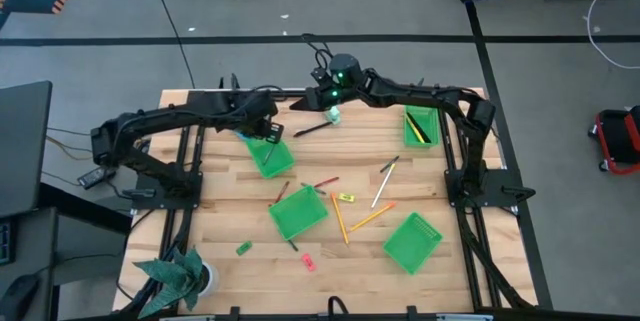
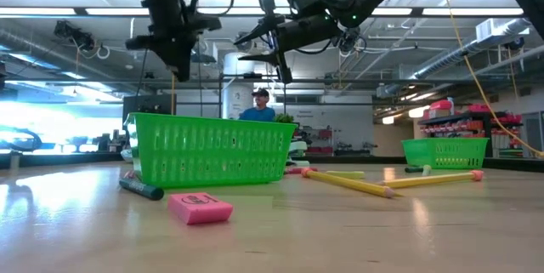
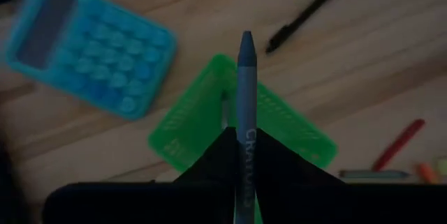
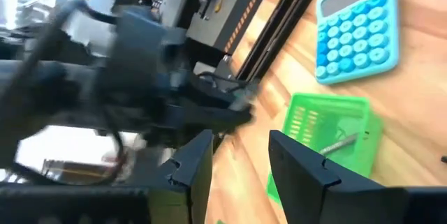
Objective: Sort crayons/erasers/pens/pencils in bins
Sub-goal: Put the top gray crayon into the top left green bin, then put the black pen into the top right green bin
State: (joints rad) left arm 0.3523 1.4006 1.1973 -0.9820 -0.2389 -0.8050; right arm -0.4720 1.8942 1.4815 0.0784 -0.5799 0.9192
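My left gripper (image 3: 244,139) is shut on a grey-blue crayon (image 3: 246,77), high above a green bin (image 1: 268,153) that stands next to the blue calculator (image 3: 84,49). My right gripper (image 4: 241,161) is open with nothing between its fingers. It hovers at the far middle of the table (image 1: 332,109), facing the left arm. A black pen (image 1: 312,128) lies flat below it. Pencils (image 1: 382,191), red crayons (image 1: 325,182) and small erasers (image 1: 346,198) lie loose on the wood. Three more green bins (image 1: 298,213) (image 1: 412,241) (image 1: 421,126) rest on the table. My left gripper pinches the crayon's labelled back part (image 3: 246,144) between its two fingers. The fingers slant down from above and lie along the crayon. Its pointed end (image 3: 246,41) sticks out beyond the fingertips, clear above the bin.
A potted plant (image 1: 180,273) sits at the near left corner. The far right bin holds dark and yellow sticks (image 1: 418,129). A pink eraser (image 2: 200,207) and a dark crayon (image 2: 140,190) lie near the front edge. A person (image 2: 259,107) shows in the room behind.
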